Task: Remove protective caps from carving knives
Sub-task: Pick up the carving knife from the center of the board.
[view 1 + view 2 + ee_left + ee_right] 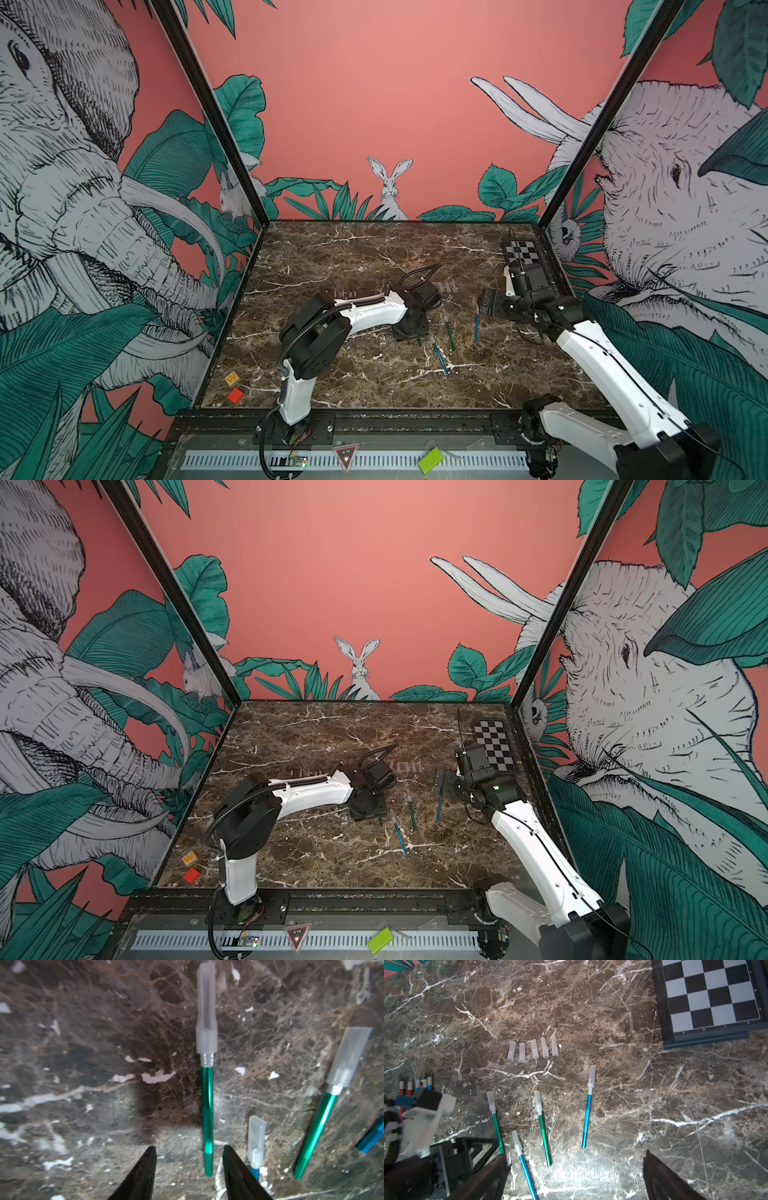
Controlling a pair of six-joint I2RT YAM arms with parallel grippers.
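the left gripper [189, 1148] is hovering released over the counter [83, 1064], its two black fingers [145, 1167] standing apart with a green knife [208, 1118] lying between them; a gap is showing on both sides of the handle, so nothing is being grasped. that knife's translucent cap [206, 1022] is sitting on its tip, well ahead of the fingertips, and the picture is blurring there, so the blade inside is hard to make out. just outside one finger a capped blue knife [256, 1147] is poking out, its handle mostly hidden behind that finger; further out a second green knife [315, 1132] is lying capped, and beyond it a second blue knife [372, 1136] is being cut off by the frame edge. the right gripper [577, 1156] is hanging spread wide and empty, the handle end of that second blue knife lying just ahead of the gap between its jaws. well ahead of it five loose caps [534, 1049] are lying in a row, apart from any knife. off to one side the left arm [425, 1118] is covering most of a row of bare-tipped knives [417, 1084], only red and blue stubs showing, so their count cannot be told. a checkerboard [712, 995] is being cropped at the far corner. in both top views the left gripper's fingertips are hidden beneath its wrist.
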